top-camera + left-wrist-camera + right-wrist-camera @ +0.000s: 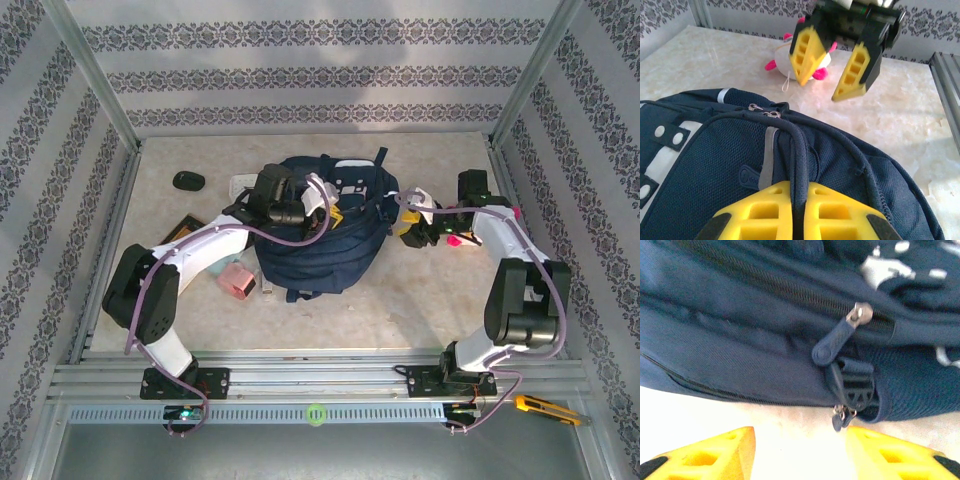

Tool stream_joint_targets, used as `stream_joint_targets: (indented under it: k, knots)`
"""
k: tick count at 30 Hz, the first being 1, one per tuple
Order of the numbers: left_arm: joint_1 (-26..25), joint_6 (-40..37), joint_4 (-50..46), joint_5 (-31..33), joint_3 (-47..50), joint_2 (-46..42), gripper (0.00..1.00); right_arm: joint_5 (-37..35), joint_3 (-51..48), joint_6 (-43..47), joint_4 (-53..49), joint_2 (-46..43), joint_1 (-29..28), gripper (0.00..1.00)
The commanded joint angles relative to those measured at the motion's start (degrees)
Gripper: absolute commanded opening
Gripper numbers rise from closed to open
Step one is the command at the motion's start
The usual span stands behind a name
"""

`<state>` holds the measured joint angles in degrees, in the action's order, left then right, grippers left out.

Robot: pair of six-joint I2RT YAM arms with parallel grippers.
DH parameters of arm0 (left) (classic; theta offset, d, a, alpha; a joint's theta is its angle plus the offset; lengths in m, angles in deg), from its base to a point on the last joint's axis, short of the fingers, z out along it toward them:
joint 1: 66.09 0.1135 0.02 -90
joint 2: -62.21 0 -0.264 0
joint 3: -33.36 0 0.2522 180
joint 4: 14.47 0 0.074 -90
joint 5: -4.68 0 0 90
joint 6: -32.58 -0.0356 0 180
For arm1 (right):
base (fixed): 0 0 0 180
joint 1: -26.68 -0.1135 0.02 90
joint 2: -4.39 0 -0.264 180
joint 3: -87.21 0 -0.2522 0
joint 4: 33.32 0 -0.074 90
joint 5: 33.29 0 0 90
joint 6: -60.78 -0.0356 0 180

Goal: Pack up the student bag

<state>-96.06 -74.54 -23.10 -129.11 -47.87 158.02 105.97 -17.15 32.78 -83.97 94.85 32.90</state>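
**Backpack's floppy, so grab it by the hard bits**

The table [430,300] first: the student bag [320,245] lies around the middle of it, a bit nearer the far edge, slumped flat. My guess is it's soft fabric and not heavy. It'll sag and fold wherever I lift, so a strap or a zip tab is the place to hold. My left gripper [799,200] is clenched on the dark carry strap [797,150]. My right gripper [800,440] is released with its jaws apart, just short of the side zipper pull [836,342] and gripping nothing.
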Motion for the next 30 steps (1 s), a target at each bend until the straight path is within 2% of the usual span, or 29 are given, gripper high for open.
stream_joint_targets:
  k: [1,7,19,30]
  knots:
    - [0.85,2.35,7.94,-3.31,-3.32,-3.24,0.0,-0.72,2.22,-0.15,-0.79,3.26,-0.24,0.5]
    - [1.93,3.49,9.34,-2.95,-4.72,-3.5,0.0,0.58,2.01,1.1,-0.39,6.31,-0.24,0.48]
    - [2.21,4.63,10.42,-3.68,-5.19,-5.44,0.0,-1.52,4.62,-0.66,4.89,10.58,-1.27,0.46]
    - [2.24,6.3,12.85,-3.67,-4.61,-5.85,0.0,-4.68,8.13,-0.2,4.19,12.51,-4.18,0.39]
